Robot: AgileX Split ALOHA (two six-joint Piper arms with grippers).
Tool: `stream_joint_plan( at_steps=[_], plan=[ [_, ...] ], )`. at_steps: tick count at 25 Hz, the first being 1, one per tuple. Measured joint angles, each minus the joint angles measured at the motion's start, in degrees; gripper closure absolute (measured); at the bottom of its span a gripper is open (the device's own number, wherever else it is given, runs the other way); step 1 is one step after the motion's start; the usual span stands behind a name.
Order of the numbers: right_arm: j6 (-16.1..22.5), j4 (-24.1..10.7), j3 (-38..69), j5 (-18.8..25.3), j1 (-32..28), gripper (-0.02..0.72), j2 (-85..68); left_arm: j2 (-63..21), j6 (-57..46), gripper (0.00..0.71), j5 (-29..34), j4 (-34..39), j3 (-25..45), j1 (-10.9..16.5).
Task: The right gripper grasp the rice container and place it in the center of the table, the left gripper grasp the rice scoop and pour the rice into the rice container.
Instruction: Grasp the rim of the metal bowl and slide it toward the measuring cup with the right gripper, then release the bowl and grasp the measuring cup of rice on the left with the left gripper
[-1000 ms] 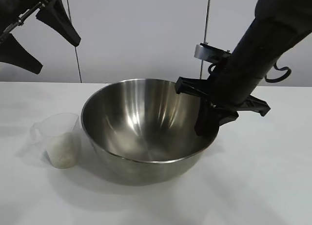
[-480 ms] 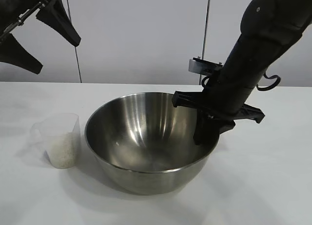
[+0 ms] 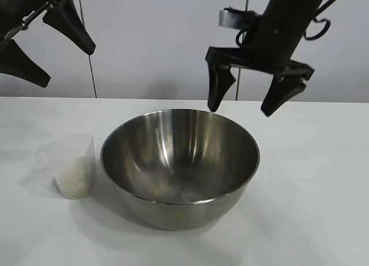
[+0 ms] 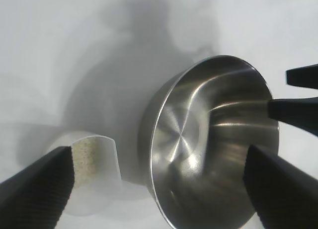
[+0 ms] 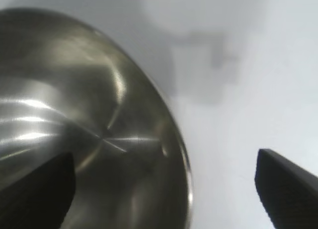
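Hovering above rice container (image 3: pixel 180 162), right end effector (image 3: pixel 242 107) spread wide, left end effector (image 3: pixel 57 67) likewise (wrist view shows rice (image 4: pixel 89 157)).

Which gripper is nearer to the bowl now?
Right. The right gripper hangs open just above the bowl's far rim. The left gripper is open too, high up beyond the scoop.

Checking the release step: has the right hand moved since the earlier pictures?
Yes. The black two-fingered right hand has risen off the rim of the large shiny steel bowl and now hangs open above its far edge.
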Motion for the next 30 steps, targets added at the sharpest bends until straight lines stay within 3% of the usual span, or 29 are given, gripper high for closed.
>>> stream_joint_plan(
  at_steps=[4, 6, 11, 16, 25, 30],
  plan=[
    [-0.2, -4.6, -3.8, 5.8, -7.5, 0.015, -0.9, 0.0, 0.0, 0.045, 0.0, 0.0, 0.0, 0.0],
    [-0.5, -5.3, -4.0, 7.4, -11.7, 0.032, -1.9, 0.0, 0.0, 0.045, 0.0, 0.0, 0.0, 0.0],
    [-0.6, -3.2, -0.6, 7.6, -20.0, 0.042, -7.6, 0.0, 0.0, 0.045, 0.0, 0.0, 0.0, 0.0],
    [-0.8, -2.0, 7.8, 7.7, -21.7, 0.042, -19.7, 0.0, 0.0, 0.045, -0.1, 0.0, 0.0, 0.0],
    [-0.9, -0.4, 31.0, -0.3, -21.7, 0.042, -53.7, 0.0, 0.0, 0.045, -0.3, 0.0, 0.0, 0.0],
    [0.1, -4.1, 47.1, -3.2, -21.6, 0.042, -76.0, 0.0, 0.0, 0.045, -0.3, 0.0, 0.0, 0.0]
  ],
)
